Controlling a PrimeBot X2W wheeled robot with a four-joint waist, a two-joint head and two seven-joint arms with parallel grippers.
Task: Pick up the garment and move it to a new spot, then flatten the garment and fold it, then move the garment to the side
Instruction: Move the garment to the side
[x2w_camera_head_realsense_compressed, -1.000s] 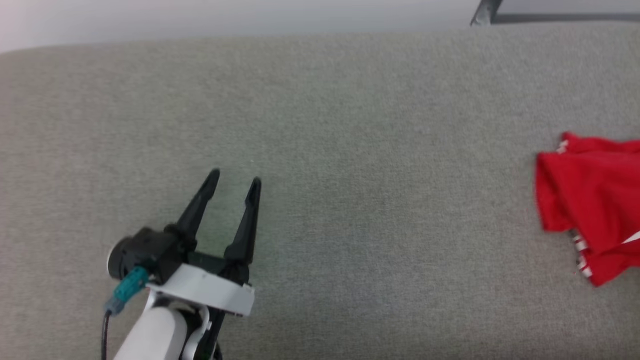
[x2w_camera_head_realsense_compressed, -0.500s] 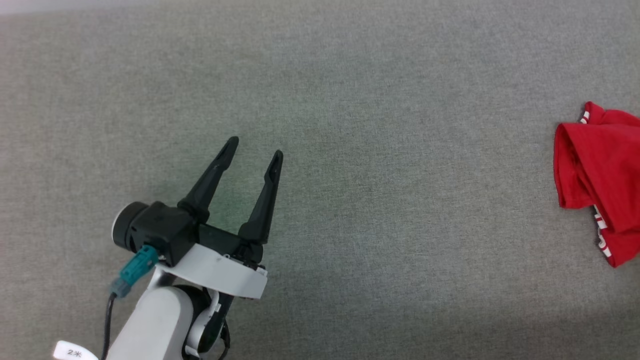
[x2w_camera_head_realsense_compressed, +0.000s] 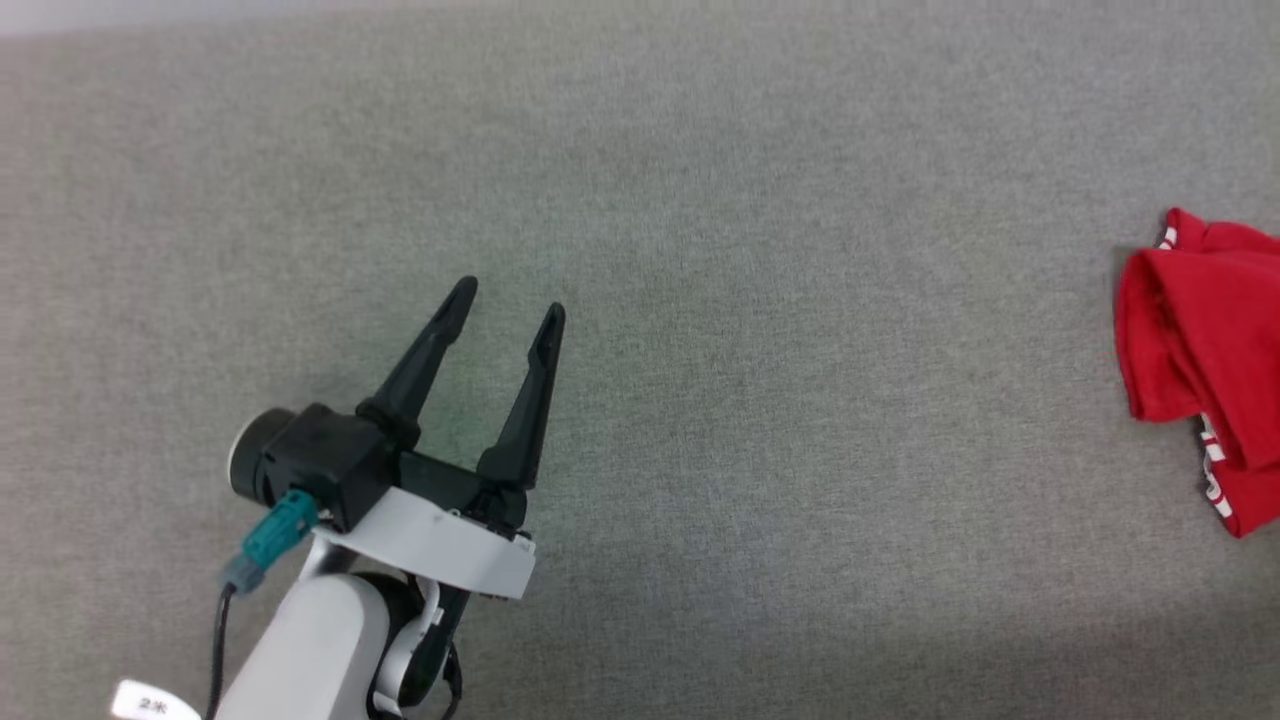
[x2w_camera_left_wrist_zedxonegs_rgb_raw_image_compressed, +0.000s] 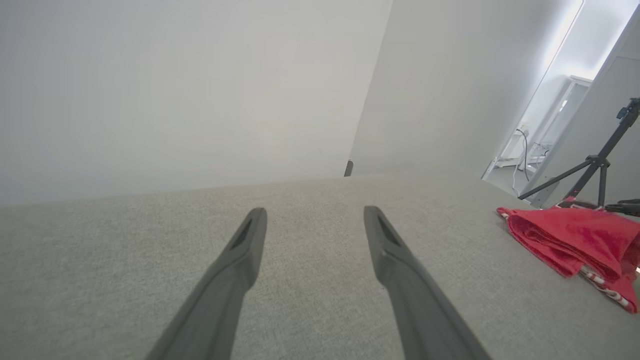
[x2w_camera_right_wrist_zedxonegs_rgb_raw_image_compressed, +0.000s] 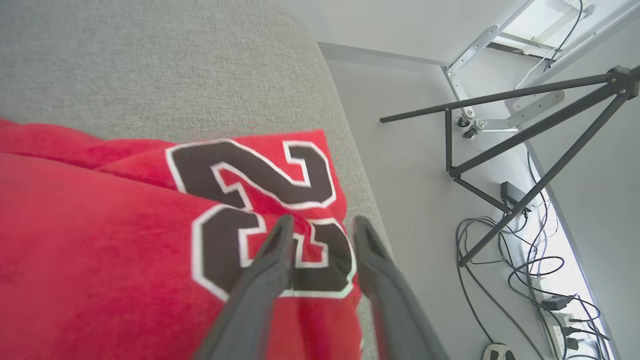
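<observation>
The garment (x2w_camera_head_realsense_compressed: 1200, 350) is a red jersey lying bunched at the far right of the grey padded surface (x2w_camera_head_realsense_compressed: 760, 300); red-and-white trim shows at its lower edge. In the right wrist view the garment (x2w_camera_right_wrist_zedxonegs_rgb_raw_image_compressed: 100, 225) shows large black, white-outlined numbers. My right gripper (x2w_camera_right_wrist_zedxonegs_rgb_raw_image_compressed: 322, 222) hovers over those numbers near the surface's edge, fingers apart with no cloth pinched between them. My left gripper (x2w_camera_head_realsense_compressed: 510, 295) stands open at the lower left, far from the jersey. In the left wrist view my left gripper (x2w_camera_left_wrist_zedxonegs_rgb_raw_image_compressed: 315, 212) has bare grey surface between its fingers, and the garment (x2w_camera_left_wrist_zedxonegs_rgb_raw_image_compressed: 570, 235) lies off to the right.
The grey surface ends just right of the jersey. Beyond that edge stand a black tripod (x2w_camera_right_wrist_zedxonegs_rgb_raw_image_compressed: 525, 130) and cables (x2w_camera_right_wrist_zedxonegs_rgb_raw_image_compressed: 525, 270) with plugs on the floor. The tripod (x2w_camera_left_wrist_zedxonegs_rgb_raw_image_compressed: 600, 165) rises behind the jersey in the left wrist view. A pale wall runs along the far side.
The head camera tipped down, so the far edge slid out of view. The jersey's left fold sits slightly further right than half a second ago. The left gripper stays open and has moved a little.
</observation>
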